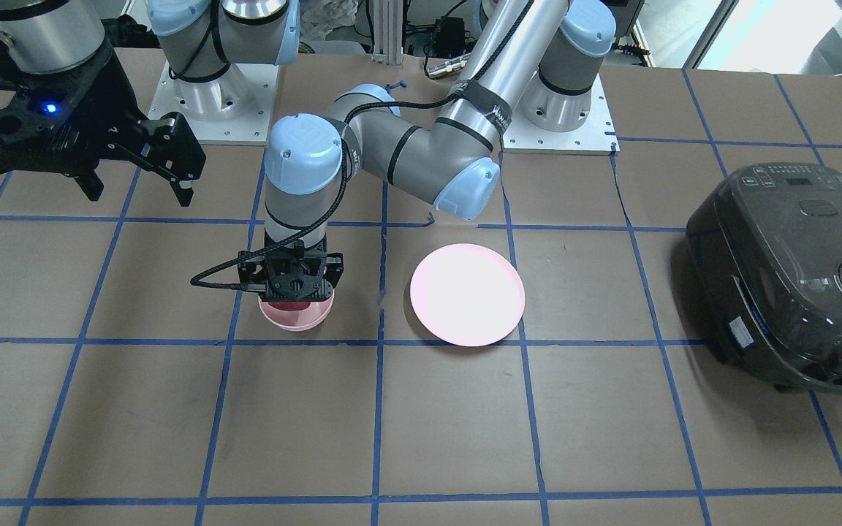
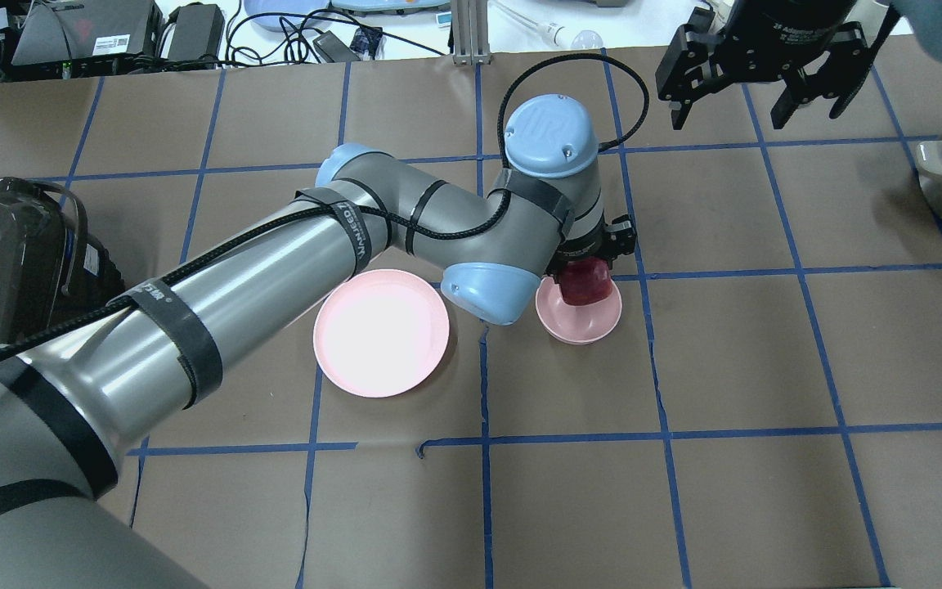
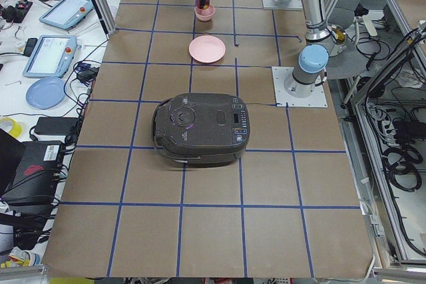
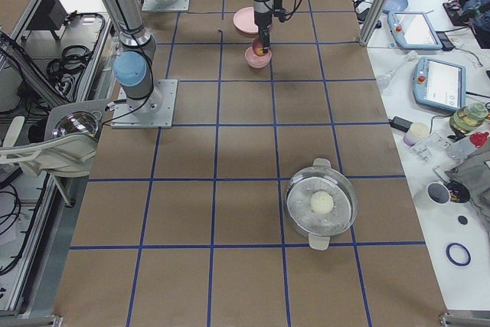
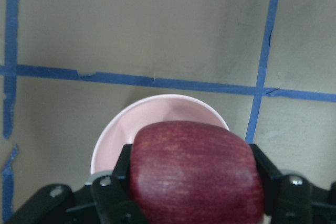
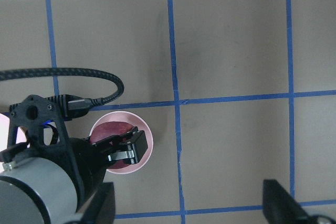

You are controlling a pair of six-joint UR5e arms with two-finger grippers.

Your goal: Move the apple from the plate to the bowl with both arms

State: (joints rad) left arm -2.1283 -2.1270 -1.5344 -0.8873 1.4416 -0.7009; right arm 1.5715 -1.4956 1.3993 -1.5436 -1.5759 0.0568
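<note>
My left gripper is shut on the dark red apple and holds it right over the small pink bowl, at its mouth. The apple shows red under the left wrist in the overhead view. The bowl lies just below the apple in the left wrist view. The wide pink plate is empty and lies beside the bowl, under the left forearm. My right gripper is open and empty, raised high over the table's right back part.
A dark rice cooker stands at the table's left end. A metal pot with a white ball in it stands at the right end. Blue tape lines cross the brown table.
</note>
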